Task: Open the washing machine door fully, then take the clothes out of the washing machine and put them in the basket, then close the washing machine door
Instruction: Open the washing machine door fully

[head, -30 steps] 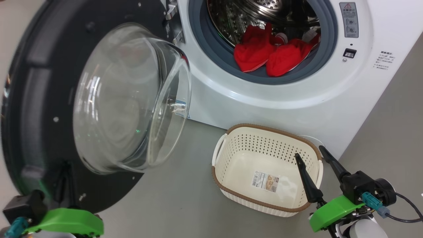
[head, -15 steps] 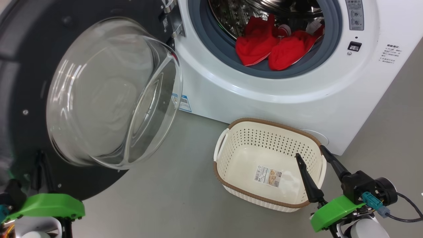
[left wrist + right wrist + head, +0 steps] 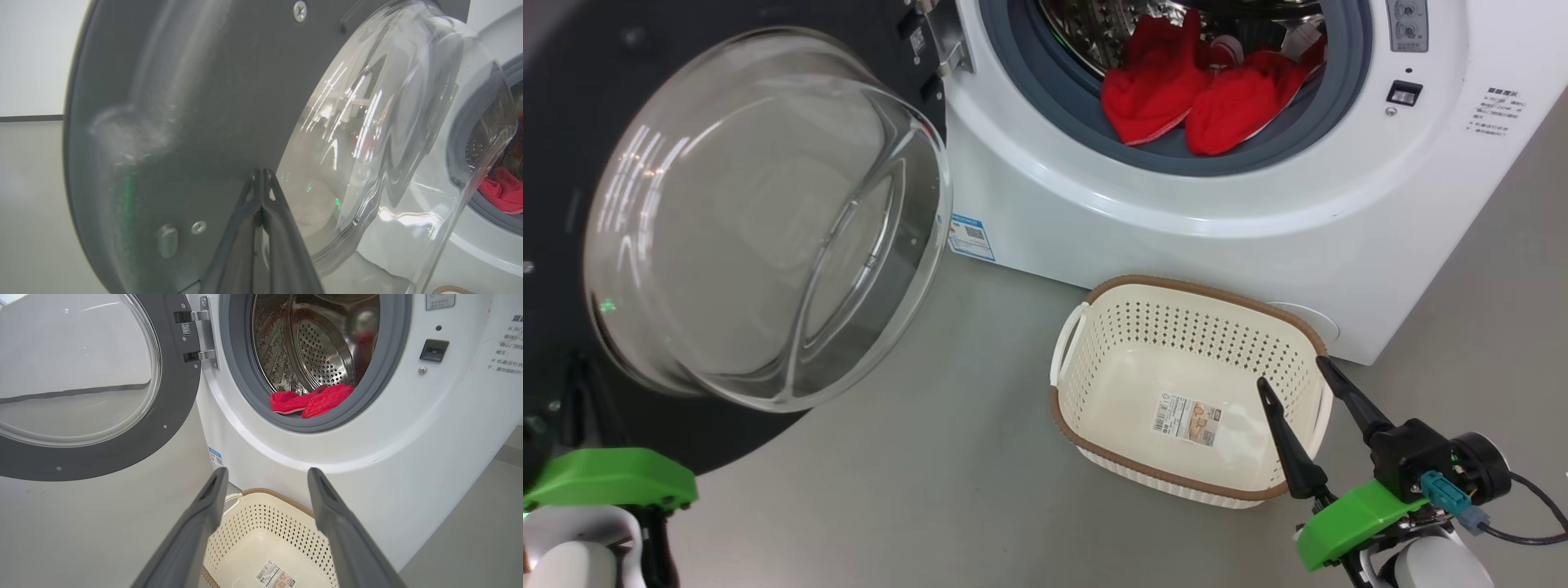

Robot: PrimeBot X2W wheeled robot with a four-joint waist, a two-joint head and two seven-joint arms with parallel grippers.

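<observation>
The washing machine door [image 3: 727, 425], a black rim around a bulging glass bowl, stands swung open at the left of the washing machine [image 3: 1176, 237]. My left gripper [image 3: 261, 173] is shut, its tips against the door's inner dark face beside the glass; its green mount [image 3: 609, 478] shows at the lower left. The clothes [image 3: 1168, 90], red, lie at the front of the steel drum on the grey ring, and also show as clothes [image 3: 310, 401]. The empty basket [image 3: 1201, 284] sits on the floor before the machine. My right gripper [image 3: 1290, 371] hangs open over the basket's right end, holding nothing.
Grey floor [image 3: 947, 457] lies open between the door and the basket. A blue label [image 3: 970, 237] sits low on the machine's front. The door latch socket [image 3: 1405, 92] and warning labels are on the right of the opening. A cable [image 3: 1527, 531] trails from my right wrist.
The door has swung further open to the left, uncovering the blue label, and my left gripper has gone left with it. The head view has shifted a little. The right gripper keeps its place.
</observation>
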